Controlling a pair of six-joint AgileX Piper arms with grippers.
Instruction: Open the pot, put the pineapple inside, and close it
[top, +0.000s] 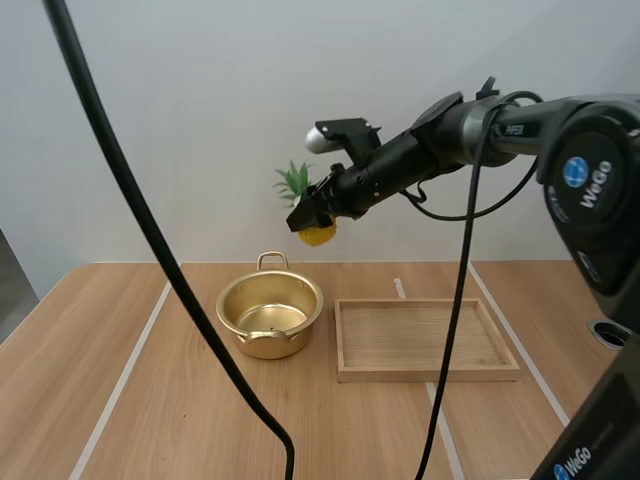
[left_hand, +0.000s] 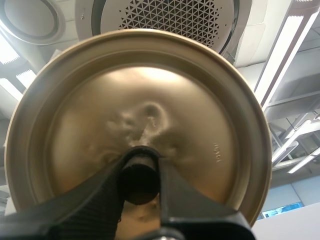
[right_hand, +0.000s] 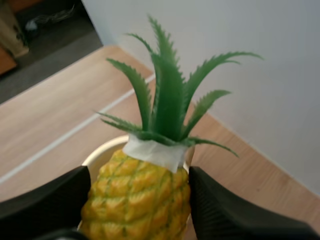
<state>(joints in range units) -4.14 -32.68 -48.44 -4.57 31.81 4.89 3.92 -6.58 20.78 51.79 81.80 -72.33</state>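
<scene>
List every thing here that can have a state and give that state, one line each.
pot: lid off, upright, nothing inside.
lid: off the pot, held up by the left gripper.
pineapple: held in the air by the right gripper, not yet in the pot.
wooden tray: flat beside the pot, nothing in it.
left gripper: shut on the lid.
right gripper: shut on the pineapple.
</scene>
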